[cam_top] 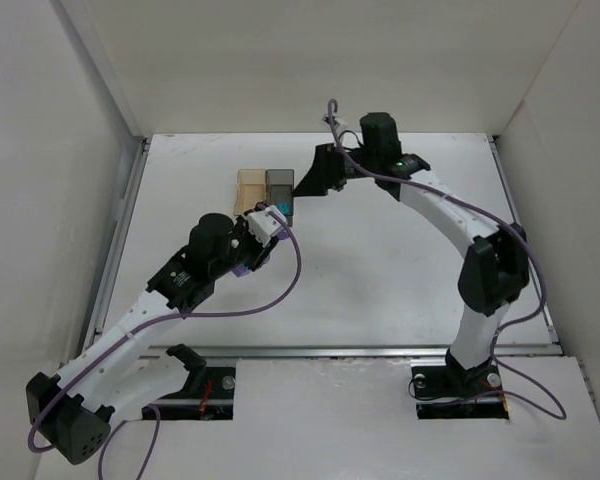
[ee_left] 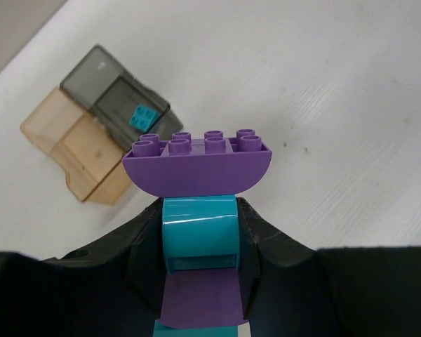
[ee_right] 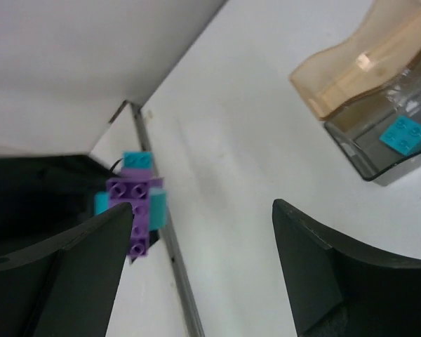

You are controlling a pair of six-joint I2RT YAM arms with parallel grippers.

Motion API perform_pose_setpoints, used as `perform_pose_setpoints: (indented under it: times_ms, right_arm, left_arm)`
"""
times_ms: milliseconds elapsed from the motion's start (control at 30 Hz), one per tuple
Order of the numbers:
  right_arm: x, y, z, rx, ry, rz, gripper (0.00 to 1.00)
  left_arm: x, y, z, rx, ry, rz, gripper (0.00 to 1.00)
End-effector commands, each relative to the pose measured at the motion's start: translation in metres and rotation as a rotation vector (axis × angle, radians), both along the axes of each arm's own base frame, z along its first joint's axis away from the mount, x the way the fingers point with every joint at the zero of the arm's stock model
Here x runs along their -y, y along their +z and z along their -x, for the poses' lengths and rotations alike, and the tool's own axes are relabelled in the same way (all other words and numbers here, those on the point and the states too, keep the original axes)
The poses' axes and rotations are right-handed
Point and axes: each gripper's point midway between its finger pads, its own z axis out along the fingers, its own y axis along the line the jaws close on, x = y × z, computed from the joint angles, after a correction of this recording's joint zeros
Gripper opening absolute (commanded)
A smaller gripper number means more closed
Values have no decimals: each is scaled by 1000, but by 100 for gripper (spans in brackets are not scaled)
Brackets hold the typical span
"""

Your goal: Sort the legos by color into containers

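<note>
My left gripper (ee_left: 198,210) is shut on a stack of joined legos: a purple curved brick (ee_left: 196,165) on top, a teal brick (ee_left: 198,232) between the jaws, and more purple below. In the top view it (cam_top: 263,228) hovers just in front of the containers. The amber container (ee_left: 77,151) and the grey container (ee_left: 116,98) stand side by side. A teal lego (ee_left: 143,117) lies in the grey one. My right gripper (ee_right: 203,217) (cam_top: 325,170) is open and empty, right of the containers. It sees the held stack (ee_right: 130,203), the amber container (ee_right: 365,63) and the grey container (ee_right: 386,151).
White walls enclose the table on the left, back and right. A metal rail (cam_top: 330,350) runs along the table's near edge. The amber container (cam_top: 252,187) and grey container (cam_top: 280,185) sit at the back middle of the white tabletop.
</note>
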Motion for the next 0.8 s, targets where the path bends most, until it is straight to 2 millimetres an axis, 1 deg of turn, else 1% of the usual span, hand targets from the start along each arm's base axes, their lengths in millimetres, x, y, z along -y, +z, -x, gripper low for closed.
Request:
perform_pose_setpoints:
  times_ms: [0, 33, 67, 100, 133, 167, 200, 233, 267, 333, 367, 400, 433, 500, 567, 600, 633, 700, 733, 767]
  right_arm:
    - [13, 55, 51, 197, 243, -136, 85]
    - [19, 60, 62, 204, 243, -139, 85]
    - [22, 63, 68, 219, 254, -143, 85]
    - [21, 63, 73, 222, 252, -140, 87]
    - [20, 58, 81, 209, 263, -136, 88]
    - [21, 58, 83, 209, 263, -136, 88]
    - [18, 58, 87, 208, 273, -138, 88]
    - [15, 54, 90, 189, 272, -131, 88]
    - [15, 54, 90, 178, 269, -132, 88]
    - [4, 45, 95, 140, 257, -106, 88]
    - [0, 46, 92, 138, 244, -94, 96]
    - [-4, 39, 91, 118, 229, -70, 96]
    - [-4, 39, 91, 118, 228, -69, 96]
    - [-5, 42, 84, 127, 190, -59, 96]
    - [-5, 41, 81, 130, 177, -53, 92]
    - [-5, 41, 81, 130, 177, -53, 85]
    - [-5, 37, 80, 122, 177, -49, 81]
    - [-6, 38, 83, 107, 192, -58, 72]
    - [-6, 40, 82, 118, 192, -64, 62]
    - [-7, 36, 81, 97, 188, -61, 56]
  left_arm:
    - [28, 57, 1, 188, -173, 94, 0]
    - [33, 57, -1, 189, -188, 102, 0]
    - [37, 60, -1, 201, -216, 92, 0]
    - [39, 68, -1, 221, -226, 107, 0]
    - [41, 76, -4, 238, -226, 117, 0]
    - [43, 76, -3, 243, -243, 115, 0]
    - [47, 83, -3, 256, -261, 129, 0]
    - [48, 87, -5, 269, -265, 121, 0]
    - [50, 89, -4, 277, -277, 129, 0]
    - [53, 92, -8, 275, -277, 129, 0]
    - [53, 92, -8, 275, -277, 129, 0]
    - [55, 92, -6, 275, -286, 130, 0]
    - [56, 92, -4, 274, -295, 132, 0]
    - [56, 92, -4, 274, -295, 132, 0]
    - [56, 89, -4, 259, -293, 134, 0]
    - [56, 89, -4, 259, -293, 134, 0]
    - [56, 89, -4, 259, -293, 134, 0]
    - [56, 89, -4, 259, -293, 134, 0]
    - [56, 89, -4, 259, -293, 134, 0]
    - [56, 89, -4, 259, -293, 134, 0]
